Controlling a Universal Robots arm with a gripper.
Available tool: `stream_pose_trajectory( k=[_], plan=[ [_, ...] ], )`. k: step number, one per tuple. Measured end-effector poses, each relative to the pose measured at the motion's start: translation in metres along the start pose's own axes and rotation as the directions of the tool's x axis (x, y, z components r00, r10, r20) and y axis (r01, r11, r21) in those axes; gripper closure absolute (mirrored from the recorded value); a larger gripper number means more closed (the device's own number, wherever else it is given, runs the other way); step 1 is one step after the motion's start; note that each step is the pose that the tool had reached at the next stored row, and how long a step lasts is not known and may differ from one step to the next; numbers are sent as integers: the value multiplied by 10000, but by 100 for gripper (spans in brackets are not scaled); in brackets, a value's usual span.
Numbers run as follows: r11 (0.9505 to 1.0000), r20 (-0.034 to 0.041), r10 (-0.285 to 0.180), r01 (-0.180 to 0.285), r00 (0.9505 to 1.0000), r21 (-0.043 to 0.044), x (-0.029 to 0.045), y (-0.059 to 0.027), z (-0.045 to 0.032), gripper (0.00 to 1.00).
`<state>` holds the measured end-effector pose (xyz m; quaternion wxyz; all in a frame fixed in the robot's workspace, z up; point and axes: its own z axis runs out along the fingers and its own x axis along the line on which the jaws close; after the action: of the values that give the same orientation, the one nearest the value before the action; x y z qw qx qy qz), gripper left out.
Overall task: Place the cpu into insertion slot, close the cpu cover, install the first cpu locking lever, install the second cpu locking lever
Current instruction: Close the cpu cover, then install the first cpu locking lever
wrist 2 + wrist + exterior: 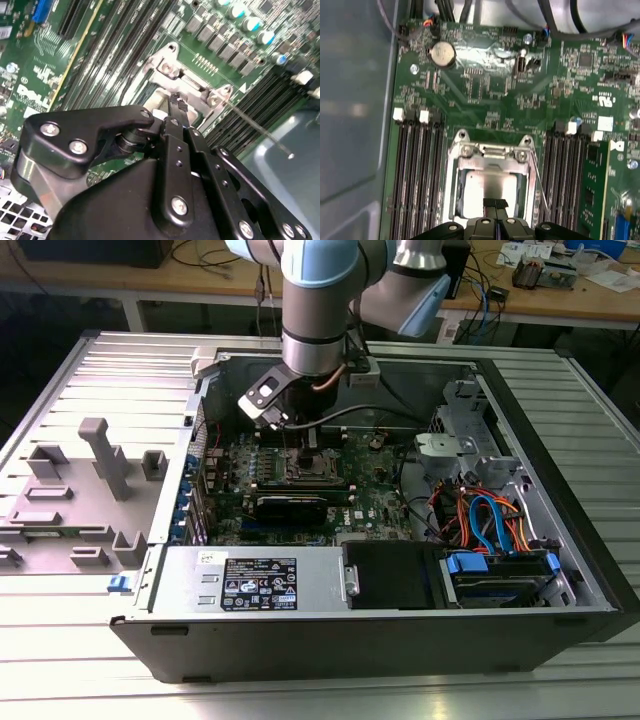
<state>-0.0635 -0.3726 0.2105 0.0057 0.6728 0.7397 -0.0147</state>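
The pincer (495, 204), fingertips pressed together on nothing, hangs at the edge of the cpu cover (493, 161), which lies flat over the cpu (487, 186) seated in the insertion slot (312, 466), on the motherboard (485, 90) inside the open computer case (400, 645).

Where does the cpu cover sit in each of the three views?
Exterior view: cpu cover at the centre of the motherboard, under the arm.
First wrist view: cpu cover just beyond the gripper.
Second wrist view: cpu cover just beyond the gripper.
Shared landmark: memory slots flanking it.
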Motion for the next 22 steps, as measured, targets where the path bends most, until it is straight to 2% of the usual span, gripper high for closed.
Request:
stream_pose_trajectory(
  k=[4,19,22],
  plan=[
    [10000,9,-1,1,10000,2,-8,78,4,89],
    [10000,8,-1,1,10000,1,-8,81,4,89],
    [10000,9,-1,1,10000,1,-9,80,-43,89]
  ],
)
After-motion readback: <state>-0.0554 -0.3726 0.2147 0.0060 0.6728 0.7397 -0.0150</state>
